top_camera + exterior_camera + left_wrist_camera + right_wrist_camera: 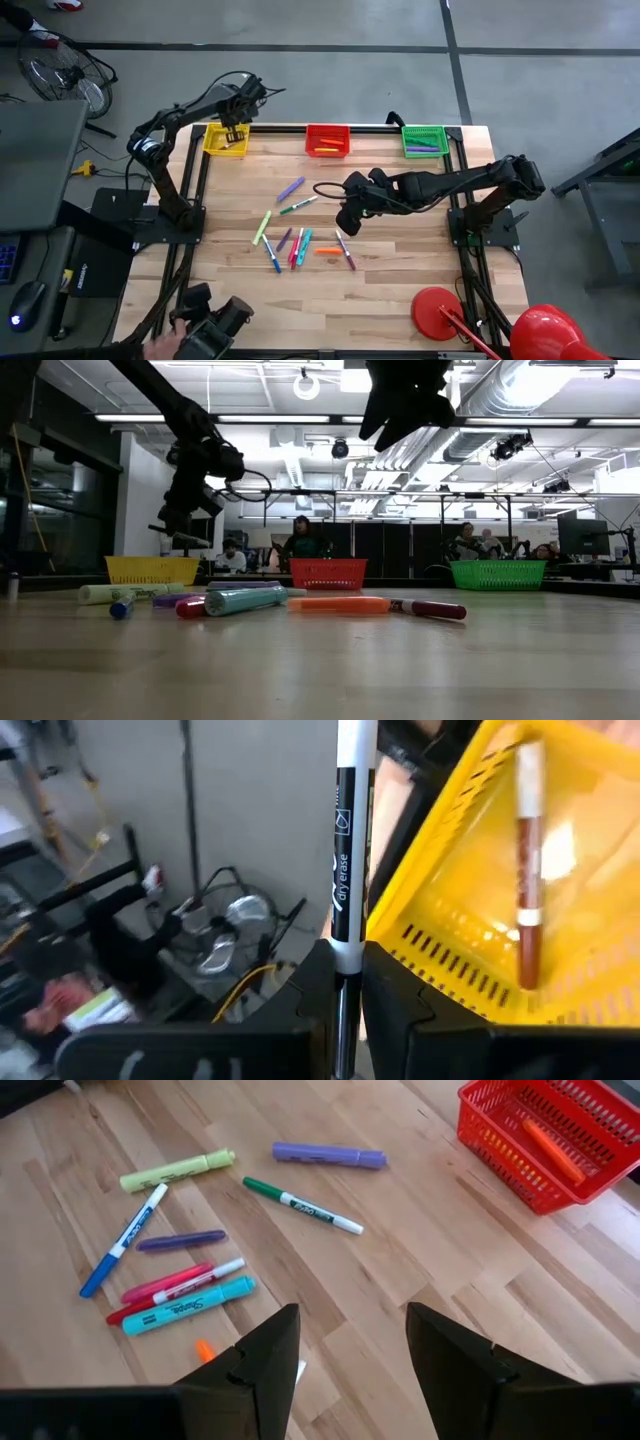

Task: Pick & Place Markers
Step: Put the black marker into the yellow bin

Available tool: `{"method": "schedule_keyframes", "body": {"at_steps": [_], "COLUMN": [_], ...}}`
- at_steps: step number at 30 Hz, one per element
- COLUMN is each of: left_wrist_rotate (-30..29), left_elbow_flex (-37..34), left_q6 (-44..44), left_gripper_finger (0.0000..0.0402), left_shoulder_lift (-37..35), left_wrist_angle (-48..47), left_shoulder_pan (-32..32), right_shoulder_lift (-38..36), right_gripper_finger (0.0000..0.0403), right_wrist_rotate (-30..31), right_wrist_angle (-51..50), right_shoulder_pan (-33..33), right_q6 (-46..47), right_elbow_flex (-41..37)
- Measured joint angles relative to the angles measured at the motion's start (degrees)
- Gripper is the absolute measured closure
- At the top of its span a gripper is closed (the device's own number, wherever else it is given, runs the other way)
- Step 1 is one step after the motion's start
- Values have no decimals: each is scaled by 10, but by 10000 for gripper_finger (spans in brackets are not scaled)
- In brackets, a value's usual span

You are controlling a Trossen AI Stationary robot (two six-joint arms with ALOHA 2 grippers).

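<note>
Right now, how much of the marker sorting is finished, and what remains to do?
Done: the yellow basket already holds a brown marker, and the red basket an orange one; the green basket holds some too. In hand: the left gripper, over the yellow basket, holds a black-and-white dry-erase marker. Left: about ten loose markers on the table, under the open right gripper.

A pale, streaky-grained wooden table top point(400, 270) carries three square plastic mesh baskets: yellow point(225, 140), red point(328, 140) and green point(424, 139). Scattered on the wood lie thin markers: a lilac one point(329, 1155), a yellow-green highlighter point(177, 1170), a green-and-white pen point(303, 1205), a blue-and-white pen point(123, 1240), a purple one point(181, 1240), a pink one point(168, 1282) and a teal one point(188, 1306). A black-and-white dry-erase marker point(347, 840) stands before the yellow basket, where a brown-and-white marker point(527, 870) lies.
</note>
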Motion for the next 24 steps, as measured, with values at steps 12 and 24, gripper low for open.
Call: {"method": "schedule_keyframes", "body": {"at_steps": [12, 24], "left_wrist_rotate": [51, 44], "left_elbow_flex": [55, 54], "left_q6": [35, 62], "left_gripper_finger": [376, 376], "left_shoulder_lift": [-1, 11], "left_wrist_angle": [-49, -17], "left_shoulder_pan": [5, 18], "right_shoulder_lift": [0, 0], "right_gripper_finger": [230, 230], "right_wrist_rotate": [-2, -8], "right_wrist_angle": [0, 2], "right_shoulder_pan": [0, 2], "right_q6": [1, 15], "right_elbow_flex": [0, 0]}}
